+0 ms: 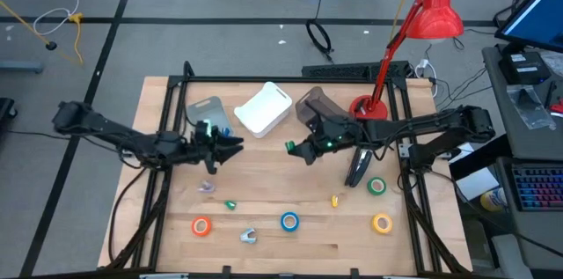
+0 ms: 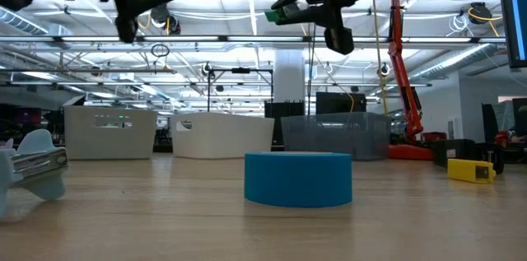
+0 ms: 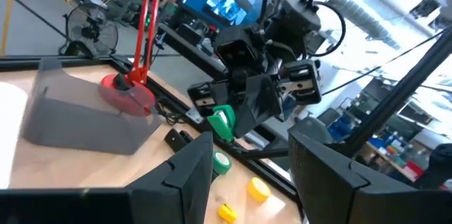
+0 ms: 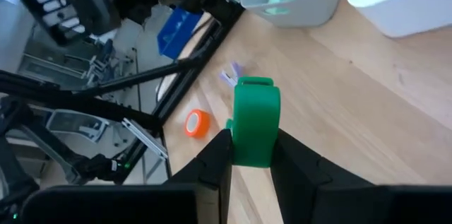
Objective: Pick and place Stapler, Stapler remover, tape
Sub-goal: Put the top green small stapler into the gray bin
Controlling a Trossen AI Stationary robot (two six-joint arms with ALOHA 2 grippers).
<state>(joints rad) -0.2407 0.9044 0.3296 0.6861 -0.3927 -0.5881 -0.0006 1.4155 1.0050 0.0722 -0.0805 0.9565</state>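
Above the table's [image 1: 176,226] middle, the right gripper [image 4: 252,155] clamps a green staple remover [image 4: 254,119]; hold it up for the left gripper to take.

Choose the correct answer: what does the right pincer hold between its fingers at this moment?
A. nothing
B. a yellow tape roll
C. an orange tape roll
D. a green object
D: in the right wrist view, the right pincer grips a green object between its two fingers, while the orange tape roll lies on the table below.
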